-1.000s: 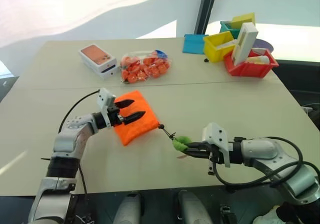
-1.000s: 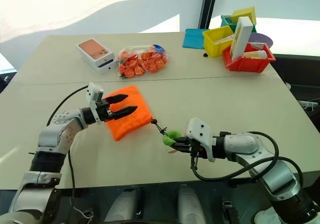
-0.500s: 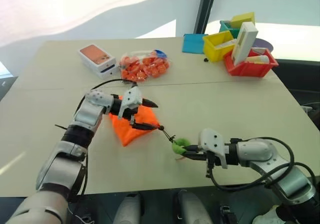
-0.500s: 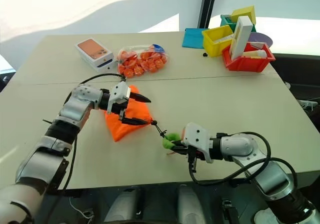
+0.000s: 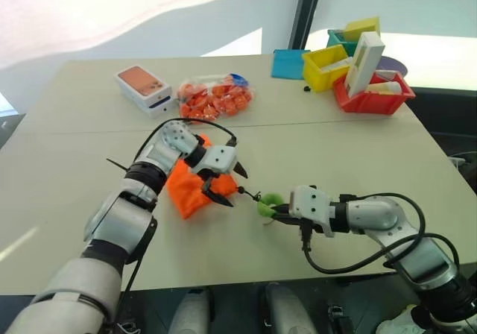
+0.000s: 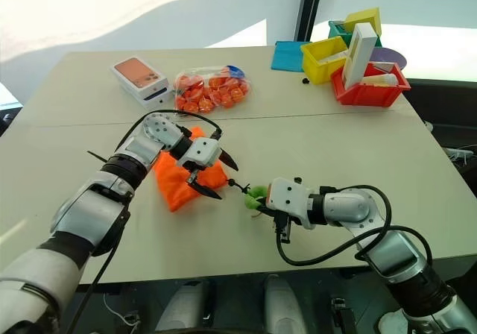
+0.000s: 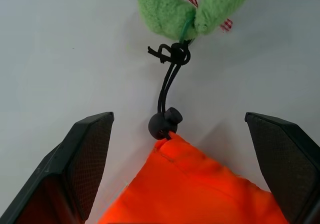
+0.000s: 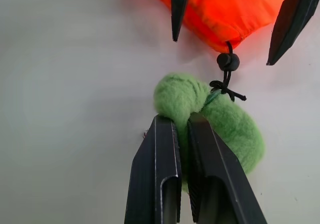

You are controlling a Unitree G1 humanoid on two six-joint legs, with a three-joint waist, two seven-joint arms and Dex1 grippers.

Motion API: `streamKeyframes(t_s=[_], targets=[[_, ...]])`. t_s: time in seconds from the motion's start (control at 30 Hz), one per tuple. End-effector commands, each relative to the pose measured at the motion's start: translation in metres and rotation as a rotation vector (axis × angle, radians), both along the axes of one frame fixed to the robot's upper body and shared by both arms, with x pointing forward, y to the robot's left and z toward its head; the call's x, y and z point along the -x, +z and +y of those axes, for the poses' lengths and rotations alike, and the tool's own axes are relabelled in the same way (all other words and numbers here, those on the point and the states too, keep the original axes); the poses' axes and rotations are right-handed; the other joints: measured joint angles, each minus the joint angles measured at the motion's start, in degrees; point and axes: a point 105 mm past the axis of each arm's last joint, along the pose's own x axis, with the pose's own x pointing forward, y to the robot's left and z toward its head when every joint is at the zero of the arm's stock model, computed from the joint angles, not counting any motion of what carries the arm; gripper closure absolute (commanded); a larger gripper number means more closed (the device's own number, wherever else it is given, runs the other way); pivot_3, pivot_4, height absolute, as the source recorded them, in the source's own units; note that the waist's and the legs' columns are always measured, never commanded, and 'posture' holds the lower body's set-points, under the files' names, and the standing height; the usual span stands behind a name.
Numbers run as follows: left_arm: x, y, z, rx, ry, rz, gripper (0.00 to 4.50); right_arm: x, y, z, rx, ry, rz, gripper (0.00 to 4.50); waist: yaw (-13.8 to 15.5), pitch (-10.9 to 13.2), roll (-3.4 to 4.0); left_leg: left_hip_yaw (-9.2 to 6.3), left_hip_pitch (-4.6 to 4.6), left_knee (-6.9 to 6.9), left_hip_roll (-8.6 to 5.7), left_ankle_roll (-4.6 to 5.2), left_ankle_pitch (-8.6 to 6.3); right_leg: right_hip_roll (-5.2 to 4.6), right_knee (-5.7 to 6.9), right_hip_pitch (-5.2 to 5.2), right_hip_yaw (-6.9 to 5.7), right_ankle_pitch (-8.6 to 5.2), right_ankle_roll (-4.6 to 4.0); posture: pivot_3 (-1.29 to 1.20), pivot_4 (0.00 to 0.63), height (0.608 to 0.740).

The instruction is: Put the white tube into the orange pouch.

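The orange pouch (image 5: 188, 190) lies flat on the table, its gathered mouth toward the right. My left gripper (image 5: 233, 188) is open, its fingers (image 7: 87, 156) standing on either side of the pouch's mouth and the black cord stopper (image 7: 164, 124). A short black cord runs from there to the green tuft (image 5: 267, 201). My right gripper (image 8: 181, 120) is shut on that tuft, just right of the pouch. A small white tube (image 5: 384, 88) seems to lie in the red bin (image 5: 356, 103) at the far right.
A white box with an orange top (image 5: 145, 89) and a clear bag of orange pieces (image 5: 216, 100) lie behind the pouch. A tall white box (image 5: 365, 63), a yellow bin (image 5: 326, 68) and a blue sheet (image 5: 289, 64) crowd the far right corner.
My left gripper swung rightward over the pouch and rolled, and now straddles its cord end. My right gripper moved a little toward the pouch, still holding the tuft.
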Motion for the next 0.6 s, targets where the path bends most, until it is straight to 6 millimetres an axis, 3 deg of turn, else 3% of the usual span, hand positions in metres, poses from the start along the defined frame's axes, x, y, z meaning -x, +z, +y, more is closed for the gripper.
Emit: streamKeyframes(t_s=[0.03,0.2,0.4,0.6], targets=[[-0.005,0.008,-0.002,0.004,0.007,-0.020,0.01,-0.005,0.010,0.001,0.001,0.009,-0.077,4.50,-0.04,0.00,0.00,0.00,0.00,-0.01,0.00,0.00,0.00,0.00,0.01,-0.01,0.00,0.00,0.00,0.00,0.150,0.740],[-0.009,0.011,-0.001,0.055,0.092,0.054,0.01,-0.017,0.019,-0.001,0.017,-0.023,-0.147,4.50,-0.02,0.00,0.00,-0.02,0.00,0.03,0.00,0.00,0.00,0.00,0.07,0.00,-0.01,0.00,0.00,0.00,0.150,0.740],[-0.018,0.012,0.000,0.138,0.270,0.148,0.01,-0.006,0.010,-0.004,0.076,-0.006,-0.140,4.50,0.00,0.00,0.00,-0.05,0.00,0.01,0.00,0.00,0.00,0.01,0.08,-0.01,-0.02,-0.02,0.04,0.00,0.150,0.740],[-0.013,0.015,0.006,0.186,0.362,0.188,0.01,0.001,0.011,0.004,0.064,0.000,-0.165,4.50,-0.29,0.00,0.00,-0.07,0.04,0.02,0.00,0.01,0.00,0.00,0.16,0.00,-0.02,-0.02,0.04,0.00,0.150,0.740]])
